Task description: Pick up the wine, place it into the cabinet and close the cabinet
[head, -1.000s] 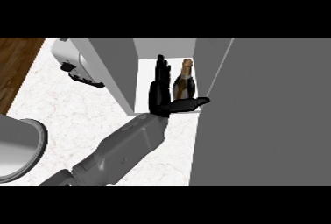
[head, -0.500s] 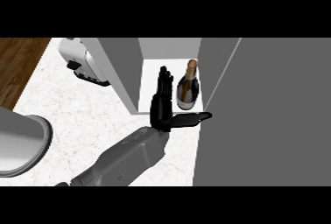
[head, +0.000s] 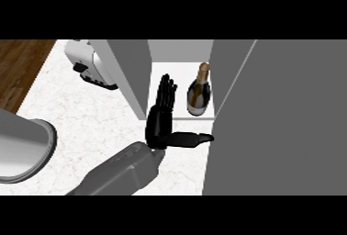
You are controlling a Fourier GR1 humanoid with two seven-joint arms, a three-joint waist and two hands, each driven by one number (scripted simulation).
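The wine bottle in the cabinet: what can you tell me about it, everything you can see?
The wine bottle stands upright on the white cabinet floor, between the cabinet's grey side wall and the open grey door. Its body looks like dark glass with a paler label, and gold foil wraps the neck and top. Nothing grips it: the black hand is just to its left, fingers straight, thumb pointing toward the door, with a gap between them.
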